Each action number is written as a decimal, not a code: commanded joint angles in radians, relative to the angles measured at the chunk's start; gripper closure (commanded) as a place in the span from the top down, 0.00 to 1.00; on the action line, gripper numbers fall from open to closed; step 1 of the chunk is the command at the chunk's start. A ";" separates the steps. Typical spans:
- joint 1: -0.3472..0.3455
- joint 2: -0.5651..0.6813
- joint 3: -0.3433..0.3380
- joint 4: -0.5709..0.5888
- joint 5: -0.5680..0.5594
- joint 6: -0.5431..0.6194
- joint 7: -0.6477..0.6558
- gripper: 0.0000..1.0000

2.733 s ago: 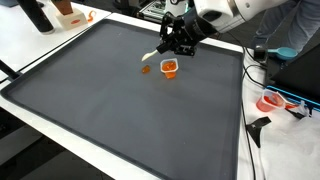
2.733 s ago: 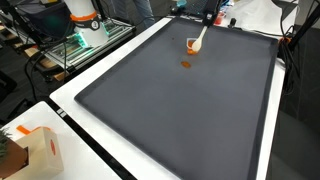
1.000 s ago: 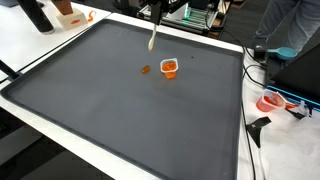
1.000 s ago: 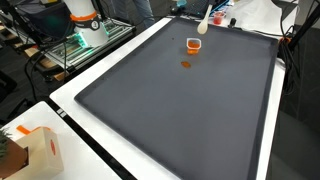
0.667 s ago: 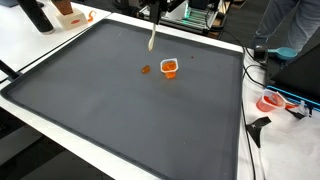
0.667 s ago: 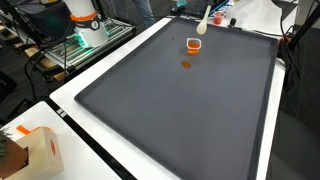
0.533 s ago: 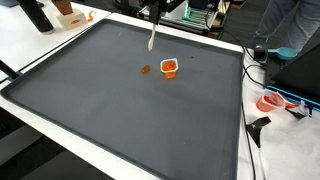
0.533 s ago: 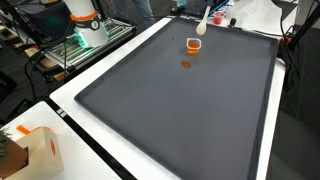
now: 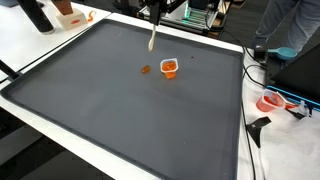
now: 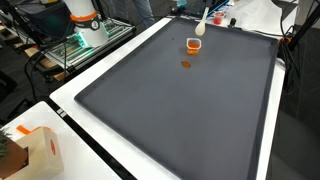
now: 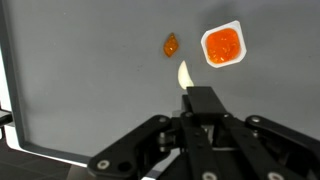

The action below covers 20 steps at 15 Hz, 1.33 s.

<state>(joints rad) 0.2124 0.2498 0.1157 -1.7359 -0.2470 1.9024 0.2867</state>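
One item only being gripped: pinching a white spoon (image 11: 185, 76) by its handle with the gripper (image 11: 200, 102), jaws closed on it in the wrist view. Poking out just ahead of the fingertips, bowl end foremost, handle disappearing between them. Dangling the spoon (image 9: 153, 38) below the gripper (image 9: 158, 9) in an exterior view, bowl end lowest, slightly slanted, lifted clear of the dark mat (image 9: 120, 110). Showing up plain white in both exterior views, slim along the handle, widening to a small rounded bowl; looking paler, almost cream, at the bowl in the wrist view; too small for telling whether anything is lying in it. Hovering near a small white cup (image 11: 223, 45) holding orange sauce and near an orange blob (image 11: 171, 45) lying on the mat, touching neither. Resting apart from each other, cup (image 10: 192, 44) and blob (image 10: 186, 64), toward the far end of the mat in an exterior view, with the spoon (image 10: 203, 22) hanging just beyond them.
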 commanded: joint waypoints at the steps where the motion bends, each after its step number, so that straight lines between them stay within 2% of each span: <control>1: 0.002 0.001 -0.002 0.003 0.001 -0.003 0.000 0.03; 5: -0.044 -0.010 0.002 -0.034 0.122 0.062 -0.079 0.03; 12: -0.179 -0.014 0.017 -0.170 0.542 0.287 -0.454 0.03; 17: -0.250 -0.012 0.025 -0.230 0.812 0.288 -0.714 0.03; 20: -0.274 -0.001 0.021 -0.257 0.931 0.271 -0.833 0.03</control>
<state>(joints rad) -0.0276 0.2571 0.1230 -1.9462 0.5806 2.1784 -0.4420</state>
